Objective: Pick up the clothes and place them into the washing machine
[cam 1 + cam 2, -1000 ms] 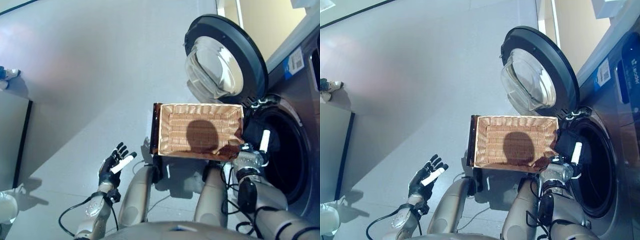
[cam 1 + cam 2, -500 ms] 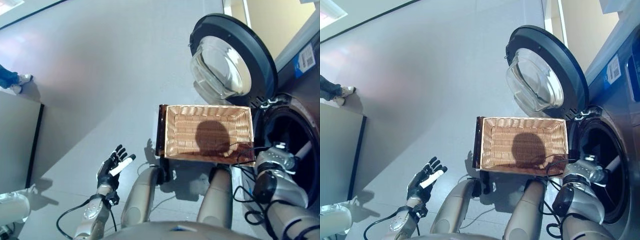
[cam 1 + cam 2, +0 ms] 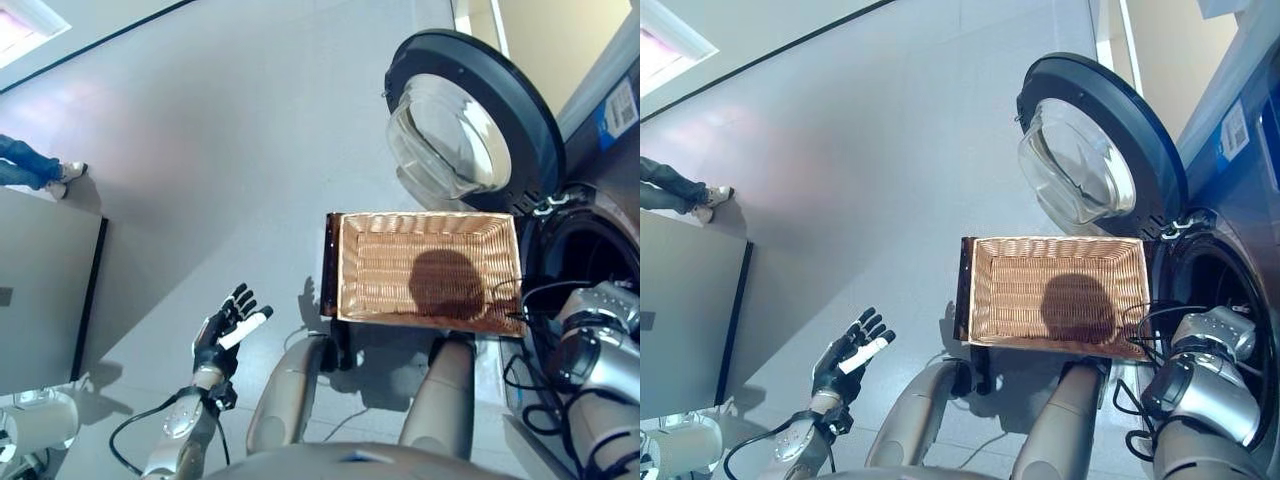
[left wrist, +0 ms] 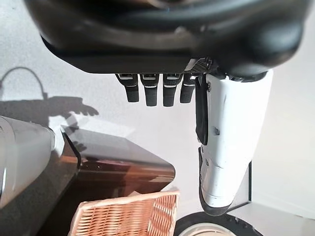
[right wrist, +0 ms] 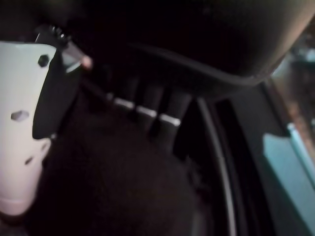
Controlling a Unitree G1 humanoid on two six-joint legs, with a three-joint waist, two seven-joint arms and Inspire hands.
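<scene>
A dark piece of clothing lies inside the drum of the washing machine. My right hand is inside that drum, fingers and white-covered thumb still closed on the cloth; the eye views show only its wrist at the drum's mouth. The round door stands swung open. In front of my knees sits the woven basket, with no clothes in it. My left hand hovers open above the floor at the lower left, holding nothing.
A grey panel stands at the left edge. A person's legs and shoes show at the far left. The grey floor stretches between the panel and the basket. The machine's front fills the right side.
My right hand has gone from the drum's mouth deep into the drum with the dark cloth. The camera has shifted. The left hand is unchanged.
</scene>
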